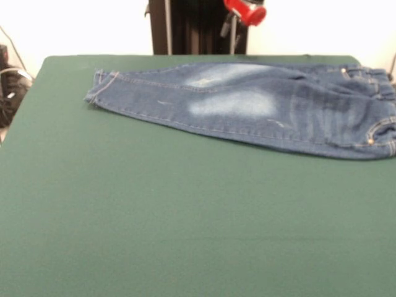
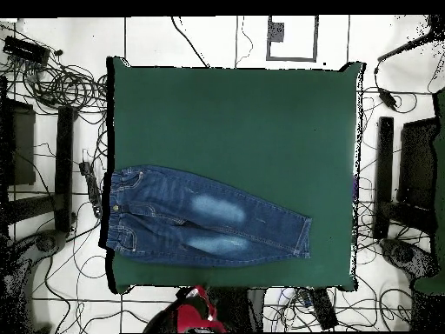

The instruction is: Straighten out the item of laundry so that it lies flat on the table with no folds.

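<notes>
The dark blue jeans [image 1: 247,102] lie on the green table [image 1: 185,210] along its far side, close to the robot. The waistband is at the right, the hems at the left. Both legs lie close together with their pale thigh patches facing up. In the overhead view the jeans [image 2: 204,217] lie along the table's bottom part [image 2: 235,113], with the waistband at the left edge. My gripper [image 1: 245,12] is drawn back above the far edge, clear of the jeans. Its red end shows, also in the overhead view [image 2: 198,315].
The black pedestal [image 1: 198,28] stands behind the far edge. Cables [image 2: 61,83] and black stands [image 2: 387,174] lie on the floor around the table. The wide green stretch between the jeans and the front edge holds nothing else.
</notes>
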You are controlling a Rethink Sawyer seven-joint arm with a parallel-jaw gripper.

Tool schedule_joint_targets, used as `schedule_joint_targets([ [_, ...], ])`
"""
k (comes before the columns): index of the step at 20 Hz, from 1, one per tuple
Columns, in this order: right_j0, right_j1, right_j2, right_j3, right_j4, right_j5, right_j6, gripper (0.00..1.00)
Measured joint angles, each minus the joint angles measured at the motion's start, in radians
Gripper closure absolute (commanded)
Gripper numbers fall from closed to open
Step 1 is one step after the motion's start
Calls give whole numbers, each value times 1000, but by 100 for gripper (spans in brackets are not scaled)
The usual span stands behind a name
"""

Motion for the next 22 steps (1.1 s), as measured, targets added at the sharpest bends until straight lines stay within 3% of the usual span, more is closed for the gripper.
schedule_joint_targets([
  [6,8,-144,-13,19,-14,123,0,0],
  [9,-5,-161,-19,18,-41,128,0,0],
  [18,-87,-123,-27,-21,-124,128,0,0],
  [22,-136,-66,-32,-85,-165,128,0,0],
])
